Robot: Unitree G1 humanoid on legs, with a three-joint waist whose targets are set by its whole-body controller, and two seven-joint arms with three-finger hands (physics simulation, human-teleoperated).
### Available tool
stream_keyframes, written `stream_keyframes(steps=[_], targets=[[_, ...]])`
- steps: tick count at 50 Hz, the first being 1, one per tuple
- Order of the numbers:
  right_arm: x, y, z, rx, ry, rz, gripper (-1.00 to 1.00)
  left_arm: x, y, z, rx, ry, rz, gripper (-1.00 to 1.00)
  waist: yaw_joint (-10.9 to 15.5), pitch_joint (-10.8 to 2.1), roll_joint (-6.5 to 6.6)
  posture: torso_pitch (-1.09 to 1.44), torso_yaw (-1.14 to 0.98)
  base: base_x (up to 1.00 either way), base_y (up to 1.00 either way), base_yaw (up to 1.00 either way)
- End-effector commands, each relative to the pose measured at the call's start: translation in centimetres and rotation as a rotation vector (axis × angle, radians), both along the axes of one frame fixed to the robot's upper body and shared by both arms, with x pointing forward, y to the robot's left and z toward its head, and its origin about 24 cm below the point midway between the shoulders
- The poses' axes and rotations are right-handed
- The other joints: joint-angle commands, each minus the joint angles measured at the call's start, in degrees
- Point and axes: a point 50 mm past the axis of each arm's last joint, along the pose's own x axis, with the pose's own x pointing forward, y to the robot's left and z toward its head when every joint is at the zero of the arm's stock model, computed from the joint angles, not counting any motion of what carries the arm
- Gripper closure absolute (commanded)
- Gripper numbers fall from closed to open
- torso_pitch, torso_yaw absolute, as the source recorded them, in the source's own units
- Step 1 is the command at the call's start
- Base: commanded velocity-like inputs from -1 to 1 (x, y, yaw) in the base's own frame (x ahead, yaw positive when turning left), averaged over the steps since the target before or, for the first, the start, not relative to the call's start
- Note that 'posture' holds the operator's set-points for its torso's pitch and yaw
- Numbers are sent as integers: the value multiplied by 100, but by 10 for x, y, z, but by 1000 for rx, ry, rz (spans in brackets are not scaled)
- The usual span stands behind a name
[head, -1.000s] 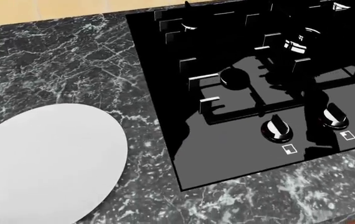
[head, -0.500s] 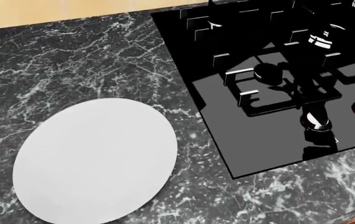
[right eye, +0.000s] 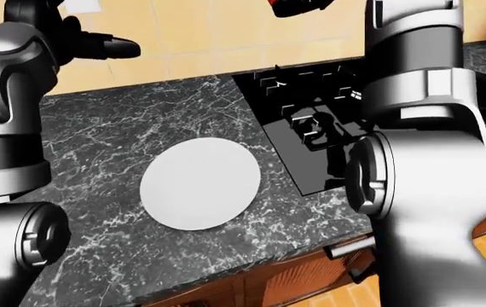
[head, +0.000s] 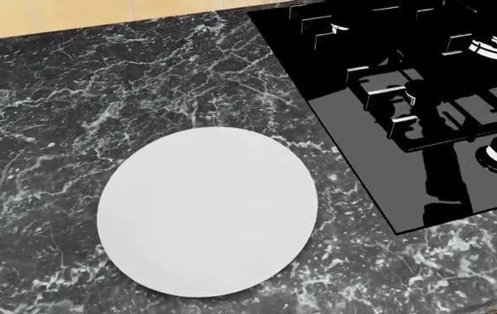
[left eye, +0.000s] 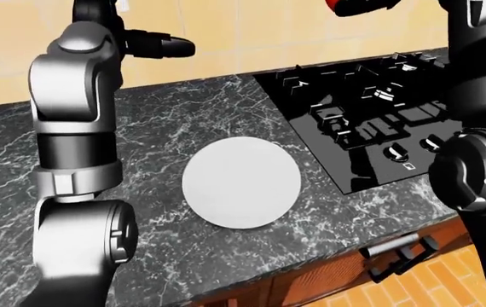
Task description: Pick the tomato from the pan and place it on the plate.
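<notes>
Looking down on a dark marble table (head: 48,98) with our arms raised.
We see the black stove (head: 440,98) at right and the bare white plate (head: 207,210) left of it. Our left robot hand (left eye: 154,45) points its dark fingers sideways, grip unclear. Our right robot hand (left eye: 358,5) at the top edge holds the red tomato (right eye: 298,6).

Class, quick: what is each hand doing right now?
Left hand: raised, holding nothing, fingers' state unclear.
Right hand: around something red at the top edge, likely the tomato.
</notes>
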Motion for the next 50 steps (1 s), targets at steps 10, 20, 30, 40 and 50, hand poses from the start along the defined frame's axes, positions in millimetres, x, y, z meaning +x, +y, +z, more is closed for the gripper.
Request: stream_keyframes(steps=[10,20,30,40,50], targets=[[-15,4,30,-16,-120,37,100,-8,-3,23,14,-103,-13,-100,163,37,-224,0,0,0,3,0],[-18,17,39,-105,-123,64,100,-7,5,25,19,-108,6,-100,85,-37,-38,0,0,0,0,0],[-21,46,48,-249,-130,133,100,-7,17,27,16,-114,30,-100,18,-48,31,0,0,0,0,0],[-22,73,43,-370,-122,214,100,-6,33,24,18,-108,65,-100,-3,-55,58,0,0,0,0,0],[-27,98,38,-479,-106,310,100,-4,53,19,21,-99,109,-100,-29,-41,108,0,0,0,0,0]])
